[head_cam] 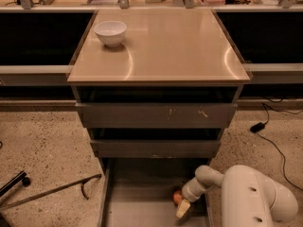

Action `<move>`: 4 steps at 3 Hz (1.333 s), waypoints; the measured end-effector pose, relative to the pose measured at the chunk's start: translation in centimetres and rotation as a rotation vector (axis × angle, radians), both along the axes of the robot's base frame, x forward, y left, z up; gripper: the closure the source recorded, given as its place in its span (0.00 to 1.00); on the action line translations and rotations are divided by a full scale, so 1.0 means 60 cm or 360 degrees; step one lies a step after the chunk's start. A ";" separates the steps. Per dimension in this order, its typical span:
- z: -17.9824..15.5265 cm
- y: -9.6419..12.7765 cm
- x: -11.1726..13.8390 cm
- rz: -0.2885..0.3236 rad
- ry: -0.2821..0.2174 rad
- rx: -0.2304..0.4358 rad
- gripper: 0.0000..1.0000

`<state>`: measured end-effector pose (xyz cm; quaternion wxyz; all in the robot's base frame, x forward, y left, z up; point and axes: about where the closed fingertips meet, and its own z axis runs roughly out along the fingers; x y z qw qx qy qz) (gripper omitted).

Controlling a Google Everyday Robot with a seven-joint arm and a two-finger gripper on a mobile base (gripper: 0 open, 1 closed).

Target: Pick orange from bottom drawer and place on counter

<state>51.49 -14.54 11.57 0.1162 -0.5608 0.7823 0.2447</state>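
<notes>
The orange [177, 197] lies on the grey floor of the open bottom drawer [137, 207], near its right wall. My gripper [182, 207] reaches down into the drawer from the white arm at the lower right, and its pale fingers are right against the orange. The arm partly covers the fruit. The beige counter [165, 41] tops the grey cabinet above.
A white bowl [110, 33] stands at the counter's back left. Two shorter grey drawers [156, 115] stick out above the bottom one. A cluttered ledge with metal posts runs behind. Cables and a plug [258, 126] lie on the speckled floor at right; a metal rod [52, 190] at left.
</notes>
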 end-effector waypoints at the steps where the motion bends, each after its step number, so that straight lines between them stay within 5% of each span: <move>1: 0.014 0.037 0.031 0.0099 -0.0043 -0.0032 0.00; 4: 0.007 0.003 0.015 0.0019 -0.0014 -0.0071 0.00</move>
